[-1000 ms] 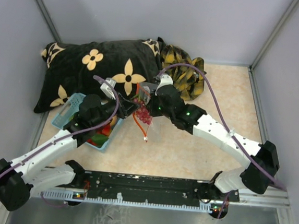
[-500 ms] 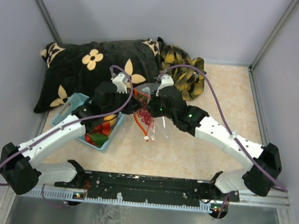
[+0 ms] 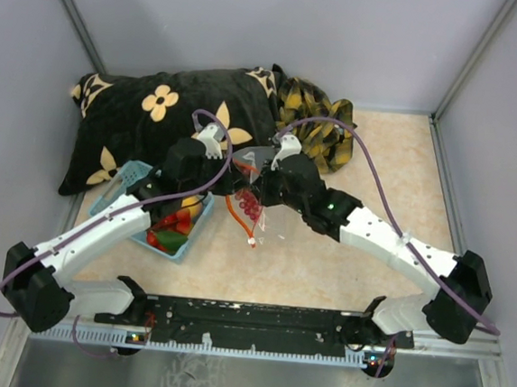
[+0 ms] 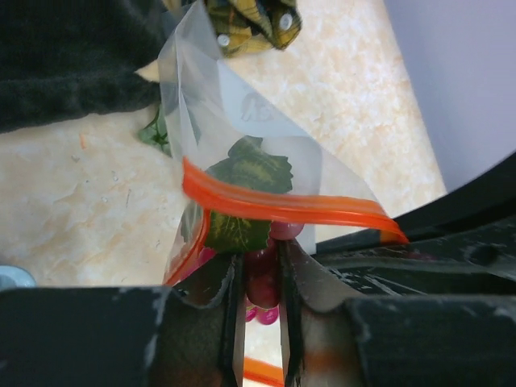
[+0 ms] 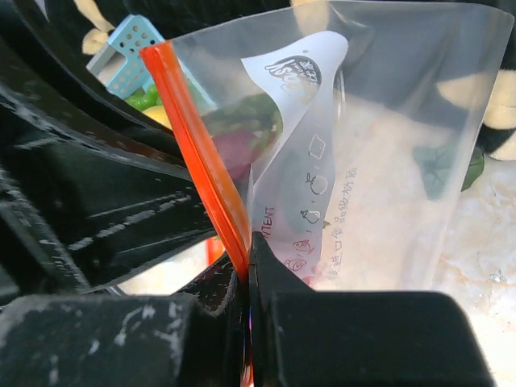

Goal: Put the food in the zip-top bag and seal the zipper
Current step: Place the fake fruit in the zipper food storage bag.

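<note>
- Basket (image 3: 126, 175), 8 o'clock of desk (image 3: 326, 254) centre: holds red, yellow and green food (image 3: 172, 231), not yet bagged.
- Left end effector (image 4: 260, 262): fingers drawn close, clamped on berries (image 4: 264, 286) just at the bag mouth. The cluster hangs toward 6 o'clock.
- Leaf (image 4: 246, 181) shows through the film; cannot tell if it is inside.
- Bag (image 5: 379, 161): held off the desk between the two arms, mouth toward the left arm, partly gaping.
- Zipper (image 5: 197, 161) runs up toward 11 o'clock in the right wrist view.
- Right end effector (image 5: 248, 251): closed tight partway along the zipper.

Handling, judged:
- The film is thin, slick and limp, and will fold wherever it is unsupported.
- The zipper strip is the only stiff part, so grip there, never mid-panel.
- The berries are light and knobbly and likely to swing and snag the lip. Hold them high on the cluster.
</note>
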Motion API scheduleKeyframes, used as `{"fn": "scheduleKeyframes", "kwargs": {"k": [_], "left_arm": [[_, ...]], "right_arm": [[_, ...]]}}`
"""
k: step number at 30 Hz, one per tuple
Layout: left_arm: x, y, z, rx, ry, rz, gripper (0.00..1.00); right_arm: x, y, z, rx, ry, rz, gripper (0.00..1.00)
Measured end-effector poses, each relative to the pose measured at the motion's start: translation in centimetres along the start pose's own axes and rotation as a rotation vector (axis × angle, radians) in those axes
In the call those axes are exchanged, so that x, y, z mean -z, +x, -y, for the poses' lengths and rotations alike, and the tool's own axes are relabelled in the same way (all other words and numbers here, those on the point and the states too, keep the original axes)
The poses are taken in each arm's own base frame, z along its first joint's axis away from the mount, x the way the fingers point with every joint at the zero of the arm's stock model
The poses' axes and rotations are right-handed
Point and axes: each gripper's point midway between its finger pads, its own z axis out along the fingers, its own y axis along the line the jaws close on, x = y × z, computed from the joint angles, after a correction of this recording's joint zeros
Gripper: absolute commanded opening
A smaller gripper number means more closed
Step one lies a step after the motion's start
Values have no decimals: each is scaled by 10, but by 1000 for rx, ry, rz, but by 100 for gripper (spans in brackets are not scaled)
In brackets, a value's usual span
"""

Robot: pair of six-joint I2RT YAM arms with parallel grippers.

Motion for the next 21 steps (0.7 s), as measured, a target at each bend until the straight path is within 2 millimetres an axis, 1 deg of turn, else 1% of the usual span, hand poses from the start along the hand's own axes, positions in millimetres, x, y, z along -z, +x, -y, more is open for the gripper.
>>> {"fn": "scheduleKeyframes", "kwargs": {"k": [5, 8, 11, 15, 18, 21], "left_arm": [[13, -13, 12, 12, 44, 56, 26], [15, -16, 15, 27, 58, 75, 36], [18, -14, 14, 37, 59, 77, 43], [23, -17, 16, 38, 64, 90, 51], [27, -17, 16, 34, 62, 92, 58], [36, -17, 14, 27, 50, 97, 62]], "right_arm": [[7, 1, -1, -46, -45, 28, 0], [9, 2, -7, -73, -95, 37, 0], [9, 4, -10, -92, -123, 31, 0], [8, 3, -15, -120, -149, 35, 0], [7, 6, -13, -139, -150, 32, 0], [6, 9, -9, -158, -141, 28, 0]]}}
